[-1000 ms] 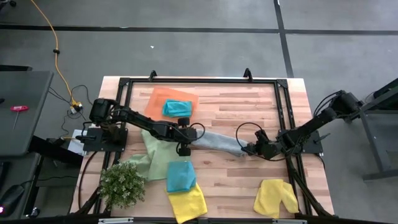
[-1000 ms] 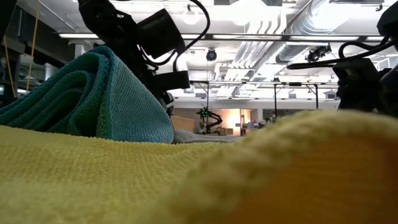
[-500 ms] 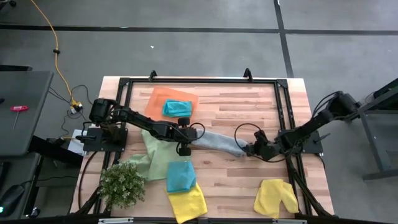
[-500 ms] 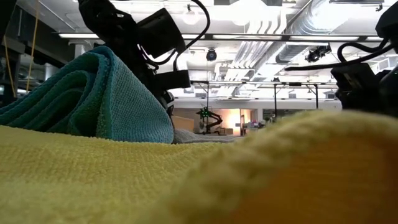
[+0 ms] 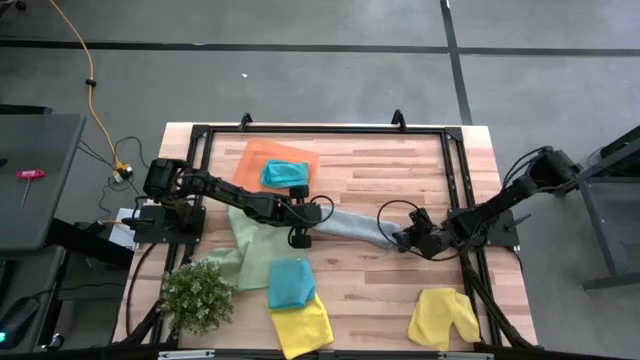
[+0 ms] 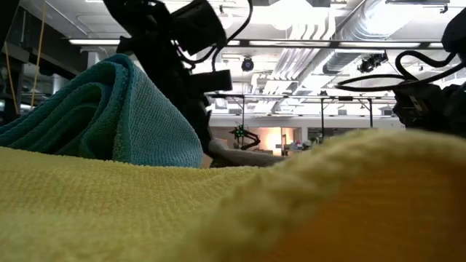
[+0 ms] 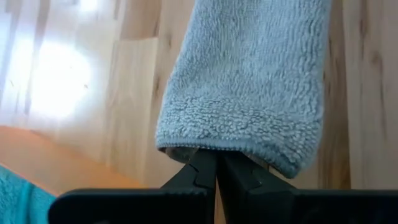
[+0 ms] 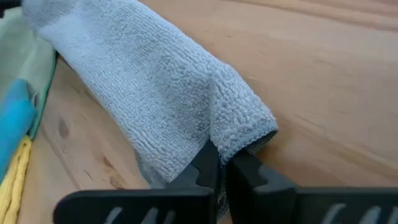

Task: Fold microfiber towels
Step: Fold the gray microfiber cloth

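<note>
A grey towel lies as a long roll-like band across the middle of the table. My left gripper is shut on its left end and my right gripper is shut on its right end. A folded teal towel lies on the orange tray. A light green towel, another teal towel and a yellow towel lie near the front left. A second yellow towel lies at the front right. My left gripper pinches the grey towel's left end at its hemmed edge between its two fingers, and the cloth drapes over the fingertips. The fingers lie along the band. My right gripper pinches the towel's right end at a folded corner between its two fingers, coming low from the table's right side. The cloth beyond it rests on the wood.
A small bushy plant stands at the front left corner. A black frame runs round the table top. Bare wood lies behind the grey towel and in front of it.
My right gripper has moved a little toward the table's left and taken hold of the grey towel's right end. My left gripper has risen slightly with the towel's left end, which now shows a little higher in the low view.
</note>
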